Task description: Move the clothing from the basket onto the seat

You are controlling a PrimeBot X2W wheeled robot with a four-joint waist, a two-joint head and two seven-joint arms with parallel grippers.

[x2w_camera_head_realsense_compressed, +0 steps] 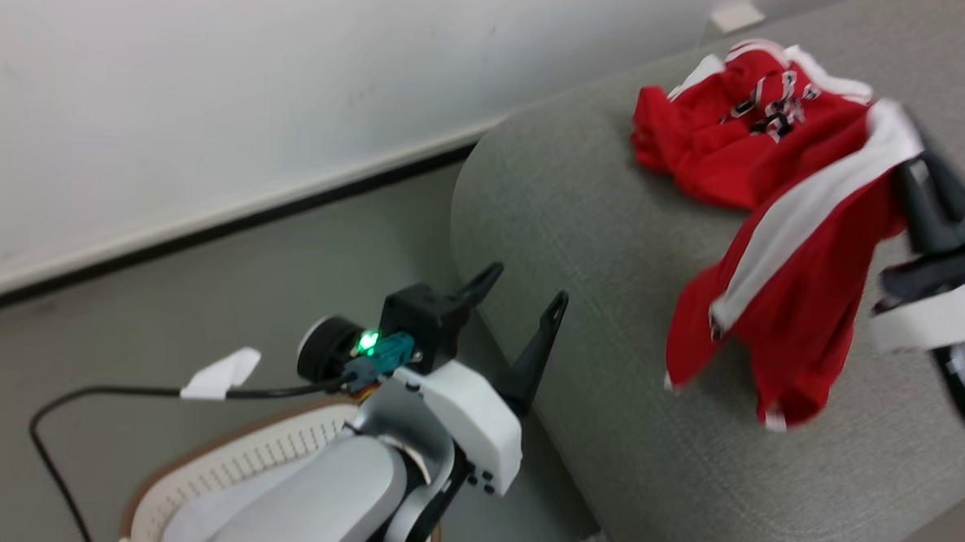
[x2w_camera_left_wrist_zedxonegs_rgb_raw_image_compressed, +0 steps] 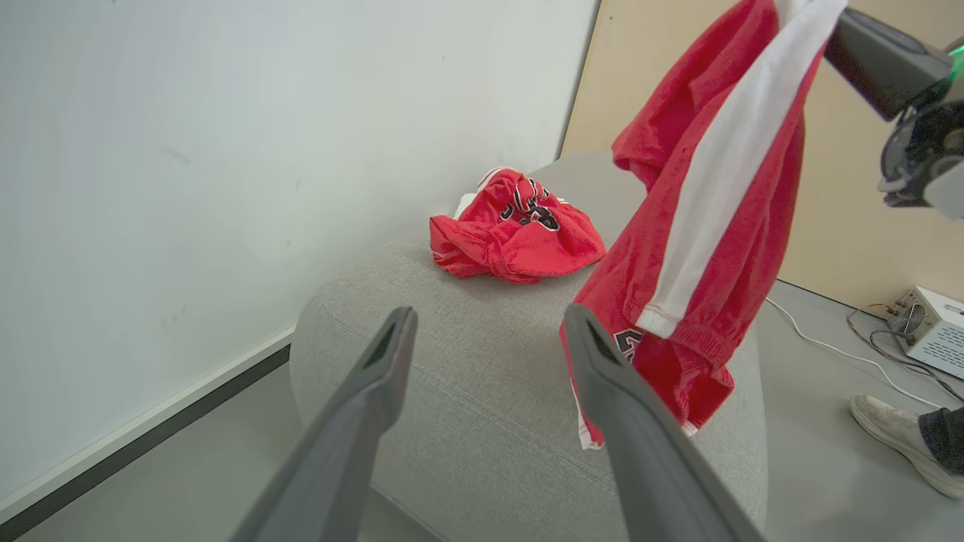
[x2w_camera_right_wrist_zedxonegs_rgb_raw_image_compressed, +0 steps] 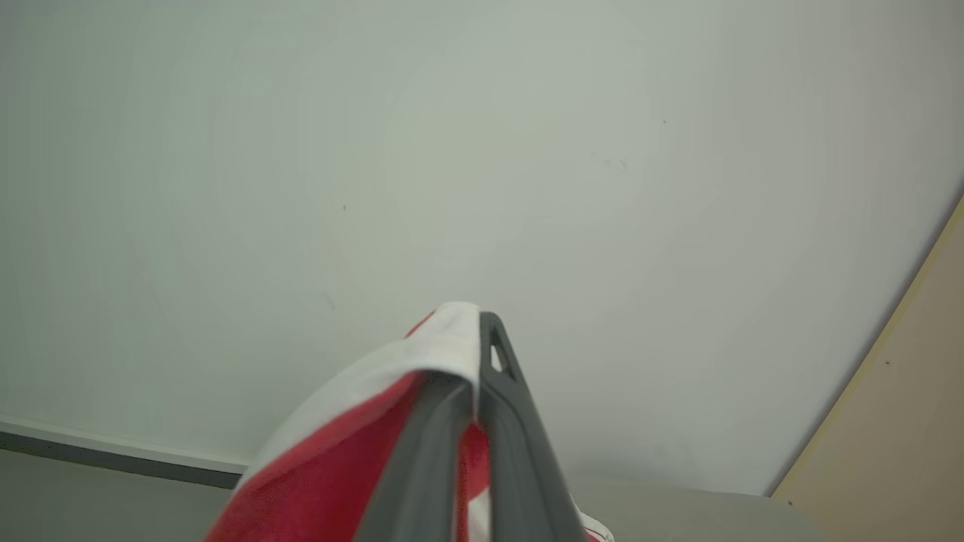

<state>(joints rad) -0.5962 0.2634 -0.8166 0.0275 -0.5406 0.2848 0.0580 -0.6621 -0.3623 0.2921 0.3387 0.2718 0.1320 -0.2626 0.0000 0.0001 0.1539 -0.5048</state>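
While the right gripper (x2w_camera_head_realsense_compressed: 910,171) holds 1 piece of the clothing up over the seat (x2w_camera_head_realsense_compressed: 615,228), I put the task well past halfway.

Done: crumpled garment (x2w_camera_head_realsense_compressed: 733,127) lies bunched on the far part of the seat, nr the wall. Dark logo print faces up, white trim along its back edge.

In transit: hanging garment (x2w_camera_head_realsense_compressed: 784,276) dangles from the R fingers, approx. over the middle of the seat. Lower hem is close to the cushion, but I can't tell if it touches. R wrist view shows both fingers pressed together, w/ the white stripe pinched between them and folded over the tips.

Left gripper (x2w_camera_head_realsense_compressed: 522,287): fingers spread wide, nothing between them, moving beside the seat's left edge, past the basket (x2w_camera_head_realsense_compressed: 197,462).

Basket is mostly hidden behind the L forearm. The bit I see shows a pale pad (x2w_camera_head_realsense_compressed: 195,519) and no red. Can't tell if more lies under the arm.

Left, by my reading: lower, release, then check the basket.

Fabric notes: soft, limp, bright red. It drapes in 1 long fold w/ a broad white side stripe, a gathered hem and dark print nr the bottom. Likely to slump where it is dropped.
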